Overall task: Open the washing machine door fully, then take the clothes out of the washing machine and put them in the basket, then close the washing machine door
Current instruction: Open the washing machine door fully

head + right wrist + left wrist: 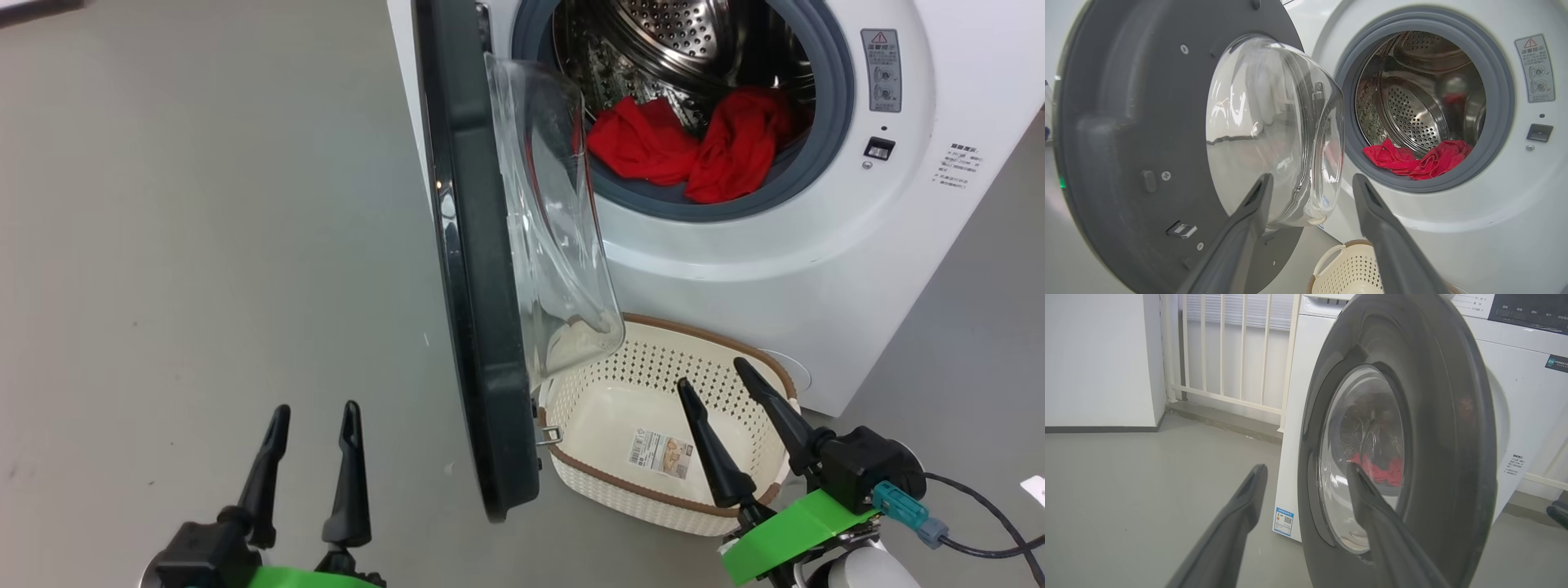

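Observation:
The white washing machine [816, 269] stands ahead with its door [478, 327] swung out toward me, edge-on in the head view, clear bowl window [555, 237] facing the drum. Red clothes [694, 143] lie at the drum's front lip, also seen as clothes [1417, 159] in the right wrist view. The cream basket [653, 433] sits empty on the floor below the opening. My left gripper [314, 420] is open, left of the door and apart from it; the door's [1437, 449] black outer face is close ahead of it. My right gripper [710, 376] is open above the basket.
Grey floor [204, 245] spreads to the left of the door. A white railing [1224, 355] and a white wall [1098, 359] stand behind the machine's left side. A black cable [980, 523] trails from my right wrist.

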You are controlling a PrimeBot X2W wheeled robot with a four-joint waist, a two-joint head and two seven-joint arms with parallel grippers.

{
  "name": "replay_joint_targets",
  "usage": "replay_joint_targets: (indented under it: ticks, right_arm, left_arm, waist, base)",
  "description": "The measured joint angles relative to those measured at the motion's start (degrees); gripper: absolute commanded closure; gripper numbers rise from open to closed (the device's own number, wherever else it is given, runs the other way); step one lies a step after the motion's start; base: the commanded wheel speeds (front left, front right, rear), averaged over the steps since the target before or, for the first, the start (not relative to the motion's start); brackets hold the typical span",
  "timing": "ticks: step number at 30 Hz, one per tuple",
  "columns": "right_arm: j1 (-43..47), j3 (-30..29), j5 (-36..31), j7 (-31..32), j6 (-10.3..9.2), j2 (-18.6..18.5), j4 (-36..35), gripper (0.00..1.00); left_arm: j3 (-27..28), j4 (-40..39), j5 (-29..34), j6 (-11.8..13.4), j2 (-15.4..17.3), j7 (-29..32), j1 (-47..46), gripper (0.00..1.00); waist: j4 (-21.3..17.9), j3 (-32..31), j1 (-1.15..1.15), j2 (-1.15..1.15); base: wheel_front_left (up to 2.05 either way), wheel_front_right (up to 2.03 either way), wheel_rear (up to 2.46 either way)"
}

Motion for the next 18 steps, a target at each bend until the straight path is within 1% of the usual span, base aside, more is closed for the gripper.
replay_joint_targets:
  ticks: [10, 11, 12, 13, 14, 18]
  right_arm:
    - [0.4, 0.6, 1.6, 0.0, 0.0, 0.1, -0.2, 0.0]
    - [0.4, 0.7, 1.6, 0.0, 0.0, 0.1, -0.2, 0.0]
    - [0.4, 0.7, 1.7, 0.0, 0.0, 0.1, -0.2, 0.0]
    - [0.4, 0.8, 2.0, 0.0, 0.0, 0.1, -0.2, 0.0]
    - [0.4, 0.8, 2.1, 0.0, 0.0, 0.1, -0.2, 0.0]
    - [0.4, 0.8, 2.1, 0.0, 0.0, 0.1, -0.2, 0.0]
  left_arm:
    - [-0.1, 1.8, -0.1, 0.1, 0.0, 0.0, 0.0, 0.0]
    - [-0.1, 1.9, -0.1, 0.1, 0.0, 0.0, 0.0, 0.07]
    - [-0.1, 2.1, -0.1, 0.1, 0.0, 0.0, 0.0, 0.51]
    - [-0.2, 2.2, -0.1, 0.1, 0.0, 0.0, 0.0, 0.86]
    - [-0.3, 2.2, -0.1, 0.1, 0.0, 0.1, 0.0, 1.0]
    - [-0.6, 2.2, -0.1, 0.1, 0.1, 0.1, 0.0, 1.0]
  waist:
    - [-0.3, -0.4, 0.0, 0.0]
    - [-0.4, -0.4, 0.0, 0.0]
    - [-0.4, -0.4, 0.0, 0.0]
    - [-0.4, -0.3, 0.0, 0.0]
    - [-0.4, -0.3, 0.0, 0.0]
    - [-0.6, -0.1, 0.0, 0.0]
  base:
    - [0.0, 0.0, 0.0]
    - [0.0, 0.0, 0.0]
    - [0.0, 0.0, 0.0]
    - [0.0, 0.0, 0.0]
    - [0.0, 0.0, 0.0]
    - [0.0, 0.0, 0.0]
